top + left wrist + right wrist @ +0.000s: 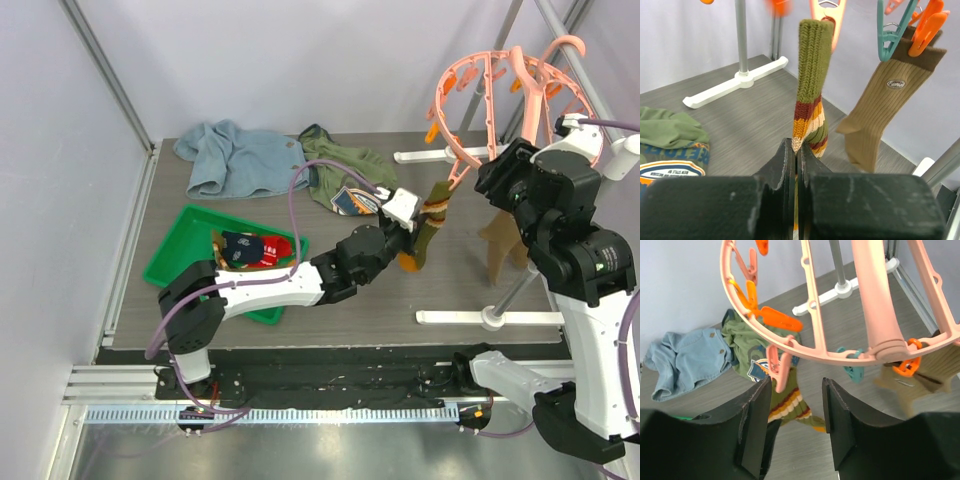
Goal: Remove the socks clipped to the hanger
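The salmon-pink round hanger (pixel 500 90) hangs at the back right; its ring also crosses the right wrist view (pixel 815 347). An olive sock with red, yellow and white stripes (pixel 432 215) hangs from a pink clip (pixel 777 372). My left gripper (pixel 796 150) is shut on this sock's middle. A tan ribbed sock (pixel 880 105) hangs beside it from orange and teal clips. My right gripper (pixel 796 390) is open and empty just under the ring, its jaws still short of the pink clip. A navy sock (pixel 240 248) and a red sock (pixel 275 250) lie in the green tray (pixel 180 255).
A light-blue garment (pixel 230 160) and an olive-green garment (pixel 340 175) lie at the back of the table. The grey rack's poles (pixel 560 45) and white feet (pixel 490 318) stand at the right, around the hanger.
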Tool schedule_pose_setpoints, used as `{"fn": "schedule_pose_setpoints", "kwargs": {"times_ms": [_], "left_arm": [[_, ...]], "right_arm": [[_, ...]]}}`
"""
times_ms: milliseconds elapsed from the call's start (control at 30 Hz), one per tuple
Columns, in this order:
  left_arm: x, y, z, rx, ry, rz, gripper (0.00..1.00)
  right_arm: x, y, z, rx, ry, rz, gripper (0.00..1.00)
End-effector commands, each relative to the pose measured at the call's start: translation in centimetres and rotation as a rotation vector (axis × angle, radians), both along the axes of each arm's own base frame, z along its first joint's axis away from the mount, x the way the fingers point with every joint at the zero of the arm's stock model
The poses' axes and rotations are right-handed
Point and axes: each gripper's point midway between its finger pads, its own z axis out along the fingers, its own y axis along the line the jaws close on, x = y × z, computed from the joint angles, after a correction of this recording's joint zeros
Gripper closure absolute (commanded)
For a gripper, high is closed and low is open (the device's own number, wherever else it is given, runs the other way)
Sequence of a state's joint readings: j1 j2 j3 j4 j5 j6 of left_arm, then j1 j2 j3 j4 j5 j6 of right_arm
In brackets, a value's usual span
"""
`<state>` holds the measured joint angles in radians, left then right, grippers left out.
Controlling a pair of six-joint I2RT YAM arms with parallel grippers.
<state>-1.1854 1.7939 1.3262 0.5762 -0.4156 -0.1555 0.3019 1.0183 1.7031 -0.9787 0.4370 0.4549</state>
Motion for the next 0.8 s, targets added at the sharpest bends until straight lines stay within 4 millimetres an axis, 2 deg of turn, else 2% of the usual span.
{"fn": "schedule_pose_setpoints", "kwargs": {"times_ms": [0,267,467,600,767], "left_arm": [[-0.9,1.6,4.4,-0.087,-0.073,0.038,1.0],[-2.0,1.1,4.9,-0.046,-0.12,0.061,1.0],[-2.7,0.3,5.5,-0.011,-0.166,0.076,1.0],[-3.0,-0.3,5.3,0.014,-0.185,0.083,1.0],[-3.1,-1.0,5.5,0.023,-0.2,0.085,1.0]], "right_arm": [[-0.1,0.1,-1.5,-0.004,0.034,0.001,0.48],[1.0,1.7,-2.5,0.02,0.031,0.068,0.48],[1.8,1.2,-2.7,-0.013,0.051,0.034,0.47],[2.6,1.3,-3.1,-0.033,0.083,0.035,0.41],[3.0,1.1,-2.8,-0.048,0.084,0.021,0.4]]}}
